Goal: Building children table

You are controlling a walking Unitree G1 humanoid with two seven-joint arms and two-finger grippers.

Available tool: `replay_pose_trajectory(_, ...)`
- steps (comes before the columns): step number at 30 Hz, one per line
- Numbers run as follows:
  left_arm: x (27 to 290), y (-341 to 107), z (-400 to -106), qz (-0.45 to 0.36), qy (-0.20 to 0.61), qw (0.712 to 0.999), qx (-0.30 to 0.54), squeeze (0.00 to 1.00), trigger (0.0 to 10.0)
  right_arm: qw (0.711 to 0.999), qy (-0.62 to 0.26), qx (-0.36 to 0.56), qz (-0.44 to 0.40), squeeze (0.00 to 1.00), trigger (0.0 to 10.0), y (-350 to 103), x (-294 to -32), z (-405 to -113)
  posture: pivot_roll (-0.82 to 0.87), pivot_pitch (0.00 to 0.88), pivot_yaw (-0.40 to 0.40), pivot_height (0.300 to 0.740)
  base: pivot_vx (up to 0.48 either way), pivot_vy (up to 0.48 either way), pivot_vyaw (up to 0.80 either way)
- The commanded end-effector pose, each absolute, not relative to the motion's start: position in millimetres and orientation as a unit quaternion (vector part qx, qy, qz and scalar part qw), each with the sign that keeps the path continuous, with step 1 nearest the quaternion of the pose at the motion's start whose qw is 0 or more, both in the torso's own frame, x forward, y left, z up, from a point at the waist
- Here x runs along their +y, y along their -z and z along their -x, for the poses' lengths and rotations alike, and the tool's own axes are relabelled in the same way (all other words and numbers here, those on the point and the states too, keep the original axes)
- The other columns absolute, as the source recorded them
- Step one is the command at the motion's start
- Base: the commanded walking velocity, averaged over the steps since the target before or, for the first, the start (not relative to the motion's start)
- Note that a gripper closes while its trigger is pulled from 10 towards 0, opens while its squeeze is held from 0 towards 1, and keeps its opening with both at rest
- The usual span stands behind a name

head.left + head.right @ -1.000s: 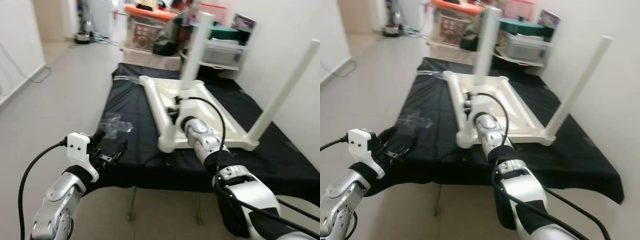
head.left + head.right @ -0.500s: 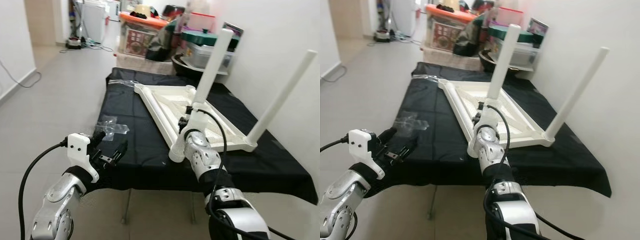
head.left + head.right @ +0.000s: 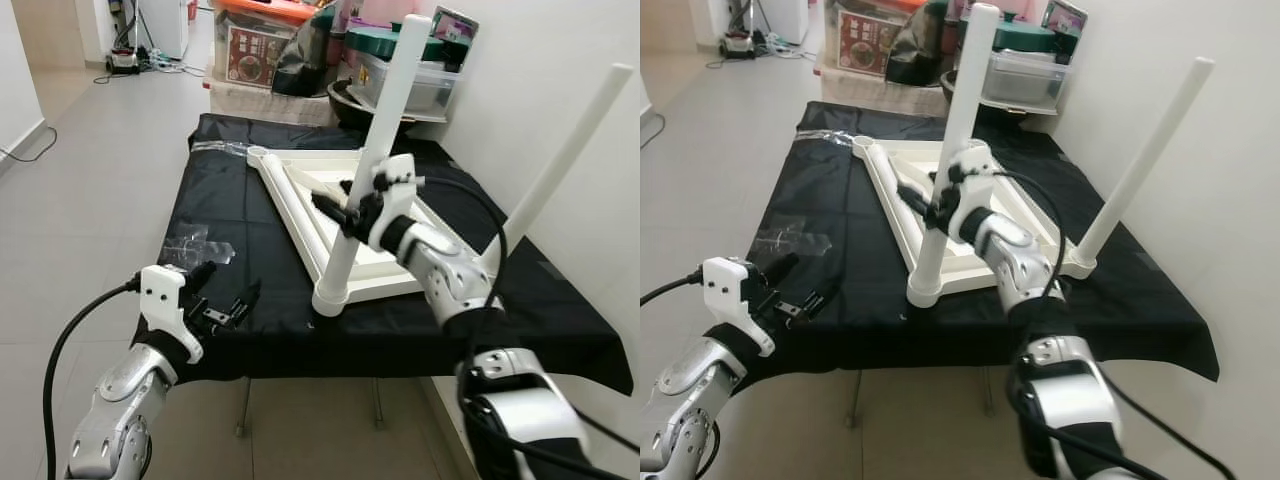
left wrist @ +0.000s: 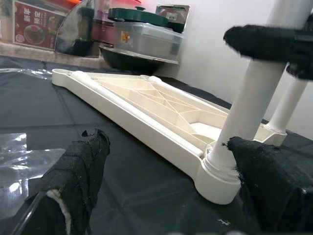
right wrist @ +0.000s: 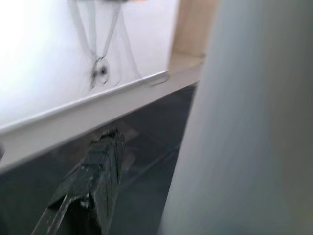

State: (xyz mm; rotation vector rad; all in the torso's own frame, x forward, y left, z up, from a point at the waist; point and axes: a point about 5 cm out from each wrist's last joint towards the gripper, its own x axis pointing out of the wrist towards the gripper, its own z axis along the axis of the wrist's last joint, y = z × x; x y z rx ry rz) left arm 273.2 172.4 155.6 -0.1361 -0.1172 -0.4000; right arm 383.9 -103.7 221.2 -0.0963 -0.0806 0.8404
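- The room was a pale tiled space with storage boxes (image 3: 270,45) stacked at the far end, and a worktop (image 3: 240,215) draped in black cloth ran away from the robot.
- On that worktop lay the white tabletop (image 3: 345,215), upside down, with two legs standing up out of it: the near leg (image 3: 375,150) in the near corner socket and a far leg (image 3: 565,165) at the right, close to the wall.
- A scrap of clear plastic wrap (image 3: 195,245) sat on the cloth to the left of the tabletop.
- The right claw (image 3: 345,212) was up at mid-height on the near leg, fingers either side of the tube; whether they gripped or merely bracketed it, I could not tell.
- That leg's long axis ran nearly upright, tilted slightly right, so any seating push looked to go straight down its length into the socket.
- The left claw (image 3: 222,300) hung near the worktop's near-left edge, fingers spread apart and holding nothing, well apart from the leg; the right arm was plainly the nearer one.
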Motion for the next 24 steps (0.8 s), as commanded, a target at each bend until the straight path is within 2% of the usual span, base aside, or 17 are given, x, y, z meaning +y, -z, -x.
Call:
replay_pose_trajectory(1,167,-154,-274,0.073,0.206,0.974,-0.058,0.0,10.0,0.884,-0.461,-0.012,0.079,0.0,10.0,-203,-91,-377,0.16,0.0,-0.198,0.74,0.0,0.0,0.0)
replay_pose_trajectory(3,168,-154,-275,0.072,0.205,0.974,-0.058,0.0,10.0,0.855,-0.506,0.01,0.113,0.0,10.0,-190,-77,-373,0.17,0.0,-0.204,0.74,0.0,0.0,0.0)
replay_pose_trajectory(7,168,-154,-275,0.072,0.204,0.975,-0.058,0.0,10.0,0.842,-0.524,0.024,0.13,0.0,10.0,-182,-66,-372,0.18,0.0,-0.212,0.74,0.0,0.0,0.0)
replay_pose_trajectory(8,167,-154,-274,0.071,0.202,0.975,-0.059,0.0,10.0,0.846,-0.517,0.033,0.125,0.0,4.2,-179,-61,-374,0.19,0.0,-0.22,0.74,0.0,0.0,0.0)
replay_pose_trajectory(9,167,-154,-274,0.071,0.202,0.975,-0.059,0.0,10.0,0.846,-0.517,0.033,0.125,0.0,4.2,-179,-61,-374,0.19,0.0,-0.22,0.74,0.0,0.0,0.0)
replay_pose_trajectory(10,167,-154,-274,0.071,0.201,0.975,-0.059,0.0,10.0,0.855,-0.503,0.037,0.121,0.0,2.8,-178,-60,-376,0.2,0.0,-0.221,0.74,0.0,0.0,0.0)
replay_pose_trajectory(11,167,-154,-274,0.071,0.2,0.975,-0.059,0.0,10.0,0.879,-0.461,0.051,0.111,0.0,0.0,-176,-64,-382,0.2,0.0,-0.223,0.74,0.0,0.0,0.0)
replay_pose_trajectory(12,167,-154,-274,0.071,0.199,0.976,-0.059,0.0,10.0,0.898,-0.422,0.063,0.106,0.0,0.0,-175,-68,-386,0.2,0.0,-0.223,0.74,0.0,0.0,0.0)
replay_pose_trajectory(15,168,-154,-273,0.072,0.198,0.976,-0.06,0.0,10.0,0.916,-0.38,0.074,0.108,0.0,0.0,-172,-74,-391,0.19,0.0,-0.222,0.74,0.0,0.0,0.0)
replay_pose_trajectory(16,168,-154,-273,0.072,0.198,0.976,-0.06,0.0,10.0,0.957,-0.258,0.095,0.092,0.0,0.0,-169,-93,-400,0.19,0.0,-0.221,0.74,0.0,0.0,0.0)
replay_pose_trajectory(17,168,-154,-273,0.072,0.198,0.976,-0.06,0.0,10.0,0.957,-0.258,0.095,0.092,0.0,0.0,-169,-93,-400,0.19,0.0,-0.221,0.74,0.0,0.0,0.0)
replay_pose_trajectory(18,167,-154,-273,0.073,0.198,0.976,-0.061,0.0,10.0,0.983,-0.132,0.112,0.065,0.0,0.0,-165,-114,-405,0.19,0.0,-0.221,0.74,0.0,0.0,0.0)
replay_pose_trajectory(19,167,-154,-273,0.073,0.198,0.976,-0.061,0.0,10.0,0.983,-0.132,0.112,0.065,0.0,0.0,-165,-114,-405,0.19,0.0,-0.221,0.74,0.0,0.0,0.0)
replay_pose_trajectory(20,167,-154,-273,0.073,0.199,0.975,-0.062,0.0,10.0,0.989,0.012,0.141,0.03,0.0,0.0,-153,-140,-403,0.18,0.0,-0.218,0.74,0.0,0.0,0.0)
replay_pose_trajectory(21,167,-154,-273,0.073,0.199,0.975,-0.062,0.0,10.0,0.989,0.012,0.141,0.03,0.0,0.0,-153,-140,-403,0.18,0.0,-0.218,0.74,0.0,0.0,0.0)
replay_pose_trajectory(23,167,-155,-272,0.074,0.199,0.975,-0.062,0.0,10.0,0.972,0.152,0.179,-0.002,0.0,0.0,-134,-160,-393,0.18,0.0,-0.218,0.74,0.0,0.0,0.0)
replay_pose_trajectory(24,168,-155,-271,0.074,0.2,0.975,-0.062,0.0,10.0,0.967,0.166,0.193,-0.015,0.0,0.8,-125,-153,-386,0.18,0.0,-0.206,0.74,0.0,0.0,0.0)
